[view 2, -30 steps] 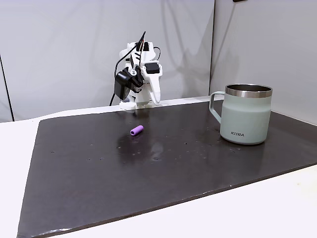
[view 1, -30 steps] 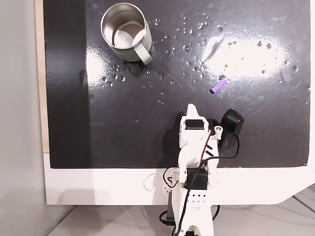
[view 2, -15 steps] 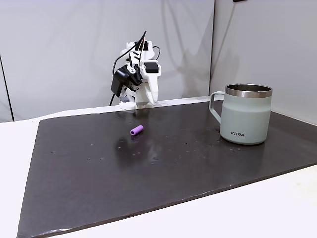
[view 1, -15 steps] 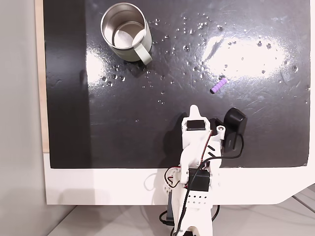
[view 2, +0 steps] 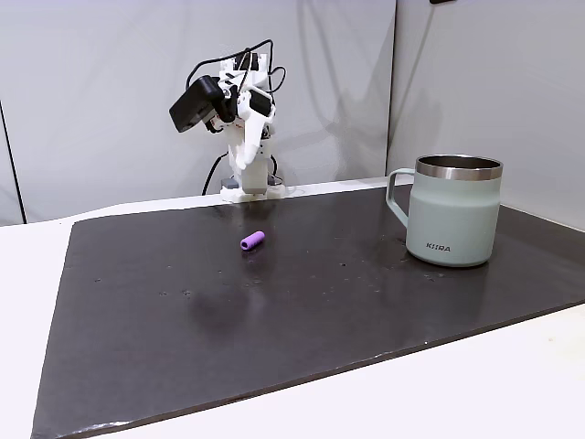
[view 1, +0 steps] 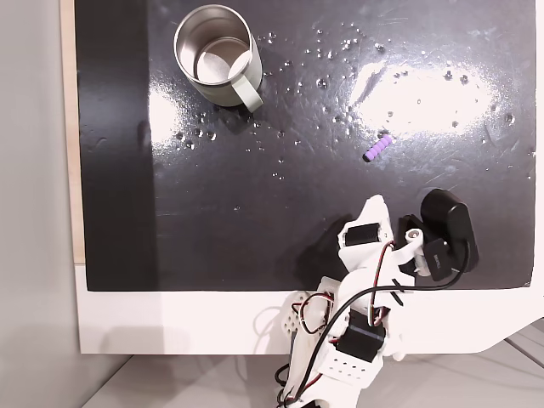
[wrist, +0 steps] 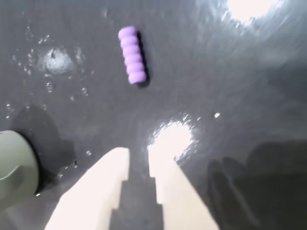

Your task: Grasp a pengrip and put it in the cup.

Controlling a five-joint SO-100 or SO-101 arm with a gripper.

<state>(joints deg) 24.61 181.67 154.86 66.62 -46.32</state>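
Observation:
The pengrip (view 1: 376,149) is a small light-purple ribbed cylinder lying on the black mat, right of centre in the top-down fixed view. It also shows in the side fixed view (view 2: 252,240) and near the top of the wrist view (wrist: 132,55). The cup (view 1: 217,55) stands upright at the mat's far left corner, its steel inside bare; from the side it (view 2: 454,210) stands at the right. My gripper (view 1: 374,204) hangs above the mat a short way short of the pengrip, pointing down (view 2: 245,166). Its white fingers (wrist: 160,165) stand a narrow gap apart, and the gripper (wrist: 139,158) holds nothing.
The black mat (view 1: 170,212) has glossy glare patches and small specks. White table border (view 1: 170,323) lies at the arm's base. A black camera (view 1: 446,229) rides on the wrist. A pale rounded shape (wrist: 14,175) sits at the wrist view's lower left edge.
The arm has lifted off its folded rest and swung to the right in the top-down view, raising the gripper and camera. Pengrip and cup have not moved.

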